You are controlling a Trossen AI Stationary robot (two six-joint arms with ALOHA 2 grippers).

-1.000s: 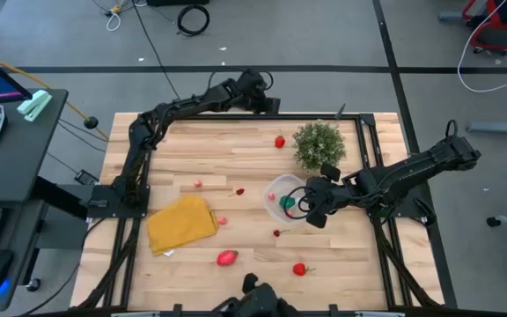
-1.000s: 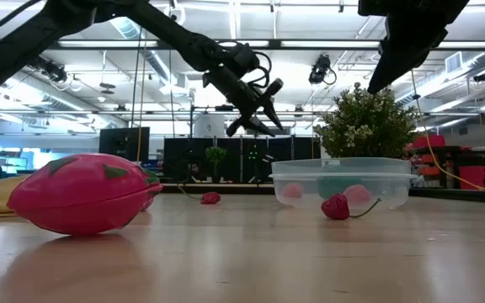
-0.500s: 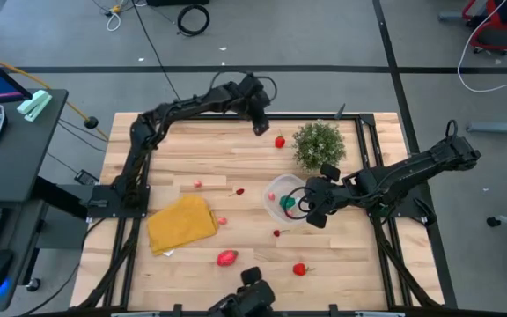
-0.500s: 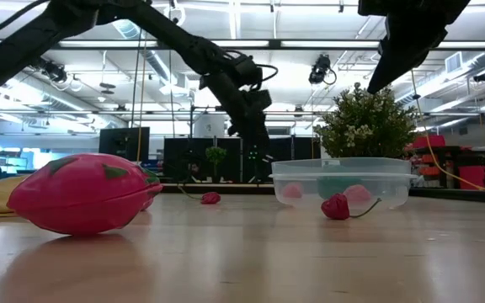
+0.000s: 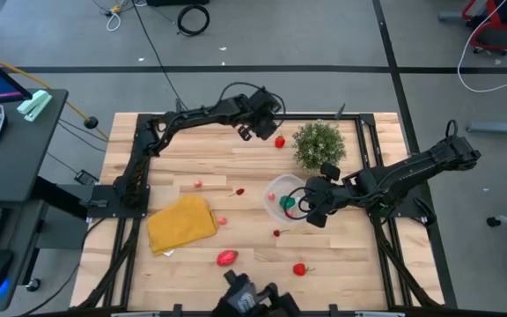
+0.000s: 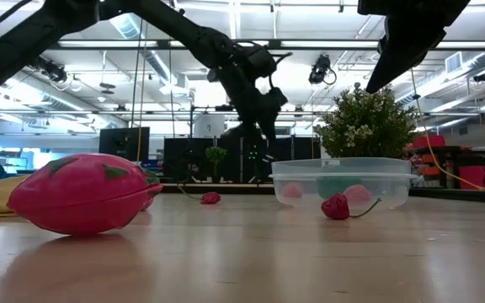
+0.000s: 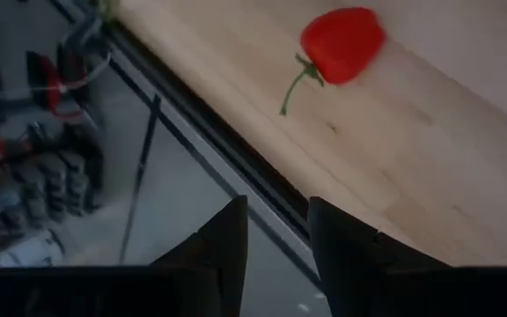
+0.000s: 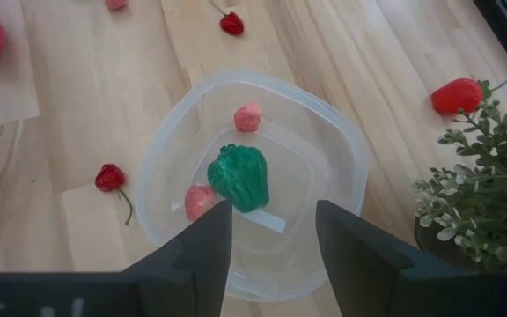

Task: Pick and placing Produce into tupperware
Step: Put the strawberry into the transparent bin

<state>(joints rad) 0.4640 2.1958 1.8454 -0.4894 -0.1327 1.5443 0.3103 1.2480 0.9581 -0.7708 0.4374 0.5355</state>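
The clear round tupperware (image 5: 272, 187) (image 8: 335, 145) (image 6: 387, 172) sits right of the table's middle, holding a green pepper (image 8: 238, 178) and two pink pieces (image 8: 247, 116). My right gripper (image 5: 312, 208) (image 8: 271, 242) hovers open above its near-right rim, touching nothing. My left gripper (image 5: 255, 131) (image 7: 275, 238) is open near the table's far edge, just left of a red pepper (image 5: 280, 141) (image 7: 341, 42) that lies on the wood beside the plant. More produce lies scattered: a pink dragon fruit (image 5: 226, 257) (image 6: 78, 192), and red pieces (image 5: 299, 269) (image 5: 277, 233) (image 8: 109, 178).
A bushy potted plant (image 5: 318, 143) (image 8: 487, 176) stands on the table just beyond the tupperware. A yellow folded cloth (image 5: 181, 222) lies near the left. Small pieces (image 5: 198, 185) (image 5: 240, 191) (image 5: 222, 221) dot the middle. The black frame rail (image 7: 218, 150) runs along the far edge.
My left gripper has come in from beyond the far edge, moving toward the near edge, down toward the red pepper by the plant, turning as it went. My right arm and the produce have stayed still.
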